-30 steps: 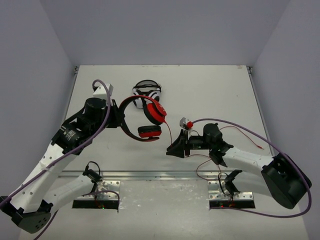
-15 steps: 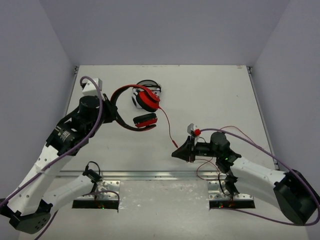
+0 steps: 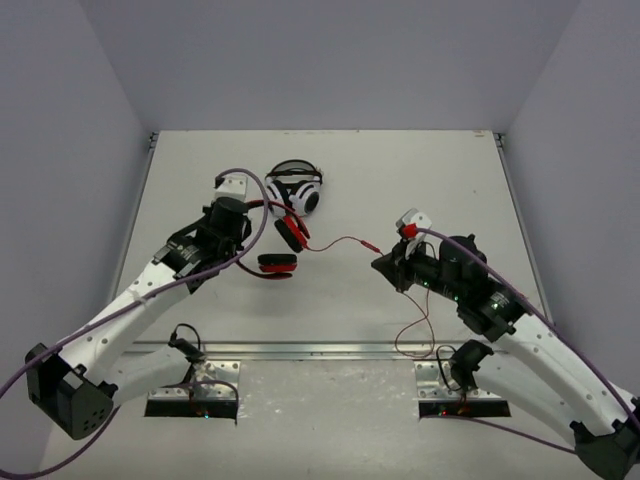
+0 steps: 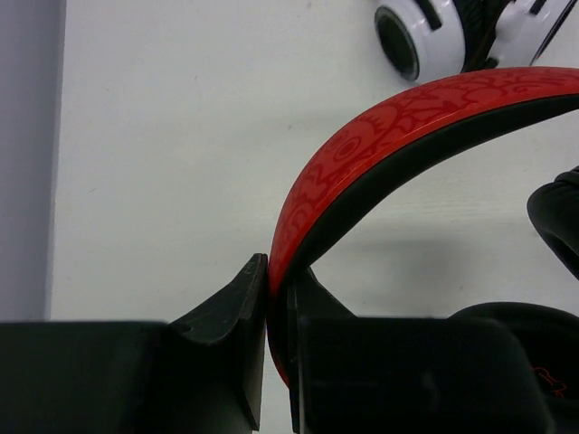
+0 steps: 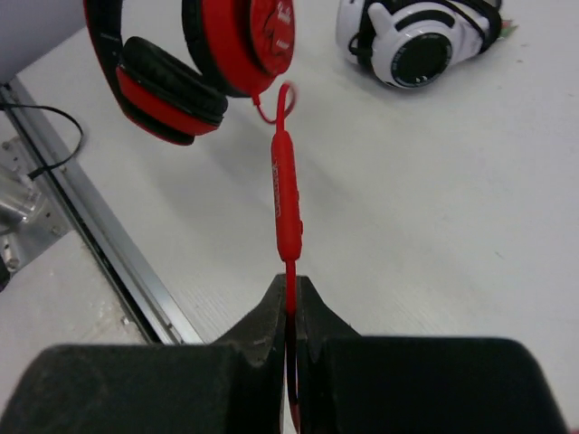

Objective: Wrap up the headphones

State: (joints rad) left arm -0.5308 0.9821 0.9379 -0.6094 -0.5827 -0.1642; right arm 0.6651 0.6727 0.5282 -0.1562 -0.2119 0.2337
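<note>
Right wrist: right gripper [image 5: 290, 287] tight on red cable [image 5: 287, 192] of headphones [image 5: 242, 38].

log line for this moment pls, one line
left jaws: shut on headphones headband, held off table | right jaws: shut on red cable | white headphones: lying on table

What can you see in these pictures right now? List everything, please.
red headphones: one, red with black pads, held up by the headband, left of centre
red cable: one, red, running from an ear cup to the right gripper
white-and-black headphones: one, white and black, lying at the table's far middle
table: one, white, under everything
metal rail: one, silver, along the near edge
left gripper: one, black, shut on the red headphones
right gripper: one, black, shut on the red cable
</note>
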